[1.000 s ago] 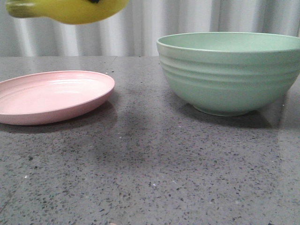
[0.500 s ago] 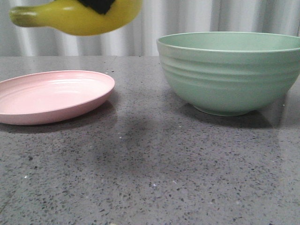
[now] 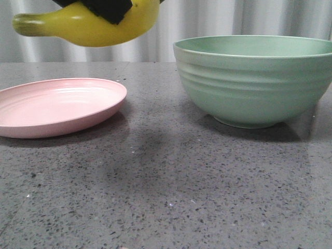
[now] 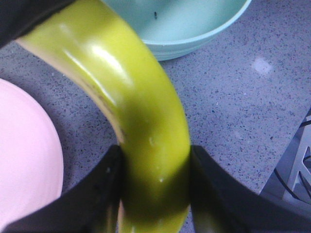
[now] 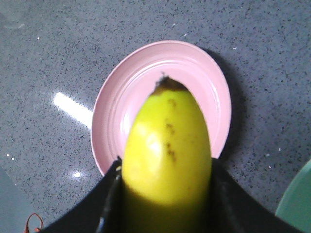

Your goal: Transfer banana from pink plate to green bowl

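Observation:
The banana [image 3: 88, 26] hangs in the air at the top left of the front view, above the right part of the pink plate [image 3: 57, 106], stem end to the left. A black finger [image 3: 106, 9] clamps its middle. My left gripper [image 4: 155, 155] is shut on the banana [image 4: 141, 121], with the green bowl [image 4: 194, 24] beyond it. My right gripper [image 5: 165, 167] is shut on the banana [image 5: 167, 145] too, above the bare pink plate [image 5: 126, 97]. The green bowl [image 3: 254, 83] stands to the right, with nothing in it.
The grey speckled tabletop [image 3: 166, 187] stretches in front of the plate and the bowl. A pale corrugated wall [image 3: 155, 31] stands behind them. The table's edge and some cables [image 4: 296, 170] show in the left wrist view.
The banana has come lower in the front view and shifted slightly right. The black fingers on it have come into view at the top.

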